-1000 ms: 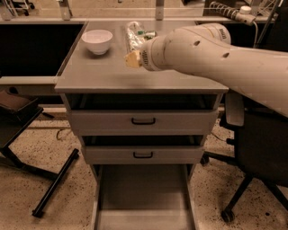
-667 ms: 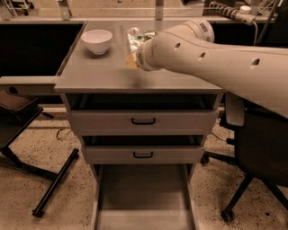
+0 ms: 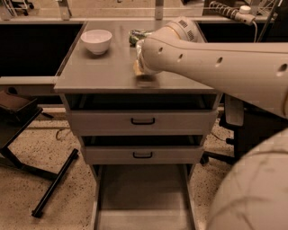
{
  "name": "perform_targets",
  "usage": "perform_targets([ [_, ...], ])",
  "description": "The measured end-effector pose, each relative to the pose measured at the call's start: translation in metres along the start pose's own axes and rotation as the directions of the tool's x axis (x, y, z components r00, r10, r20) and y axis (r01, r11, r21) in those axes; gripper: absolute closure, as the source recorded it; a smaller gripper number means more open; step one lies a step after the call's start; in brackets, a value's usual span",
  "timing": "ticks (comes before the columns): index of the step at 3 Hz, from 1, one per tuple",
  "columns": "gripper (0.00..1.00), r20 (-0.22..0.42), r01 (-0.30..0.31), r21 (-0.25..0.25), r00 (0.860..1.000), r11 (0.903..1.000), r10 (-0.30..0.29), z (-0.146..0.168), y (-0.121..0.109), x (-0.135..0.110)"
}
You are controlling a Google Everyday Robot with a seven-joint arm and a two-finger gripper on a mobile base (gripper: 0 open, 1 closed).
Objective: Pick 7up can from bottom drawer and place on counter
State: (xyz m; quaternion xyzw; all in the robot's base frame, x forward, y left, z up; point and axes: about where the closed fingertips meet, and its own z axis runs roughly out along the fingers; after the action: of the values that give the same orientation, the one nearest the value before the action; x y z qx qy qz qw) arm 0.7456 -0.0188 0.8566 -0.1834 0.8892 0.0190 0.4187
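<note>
gripper (image 3: 140,68) low over the middle of the large flat grey counter (image 3: 96,72), mostly behind white arm (image 3: 216,60); grip state: can't tell.

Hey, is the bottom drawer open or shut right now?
Open: the bottom drawer is pulled out toward the camera, its bare floor in full view. The gripper is low over the counter.

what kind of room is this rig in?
Probably a lab or office workspace: grey drawer cabinet, power strip at the back, speckled floor. The tool is over the counter, mostly hidden by the arm.
</note>
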Motion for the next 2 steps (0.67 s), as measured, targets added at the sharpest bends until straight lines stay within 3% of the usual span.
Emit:
perform_targets([
  [1, 1.0, -0.071, -0.002, 0.01, 0.997, 1.0, 0.002, 0.0146, -0.0004, 0.0124],
  [2, 0.81, -0.081, -0.002, 0.006, 0.997, 1.0, 0.003, 0.0149, 0.0001, 0.0103],
])
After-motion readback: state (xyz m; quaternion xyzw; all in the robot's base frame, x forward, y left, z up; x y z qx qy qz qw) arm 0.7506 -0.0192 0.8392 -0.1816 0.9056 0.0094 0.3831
